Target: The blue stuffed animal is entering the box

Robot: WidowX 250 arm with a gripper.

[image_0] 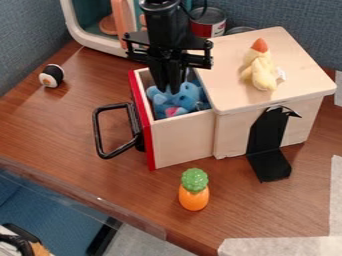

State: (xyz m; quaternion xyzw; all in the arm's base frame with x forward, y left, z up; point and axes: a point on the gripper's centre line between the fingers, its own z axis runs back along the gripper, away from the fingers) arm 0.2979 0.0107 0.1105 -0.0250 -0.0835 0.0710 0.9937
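Left of the gripper [174,90], the drawer's red front [141,125]; right beneath its tips, inside the open drawer [180,140], the blue stuffed animal [190,94], fuzzy, pink-patched! Grasped or released? Can't tell. Rightward, a yellow chick [262,74] atop the box [300,75].

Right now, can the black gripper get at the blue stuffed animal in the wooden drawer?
Likely yes: the black gripper hangs at the blue stuffed animal, and the red-fronted wooden drawer stands open, leaving the way free.
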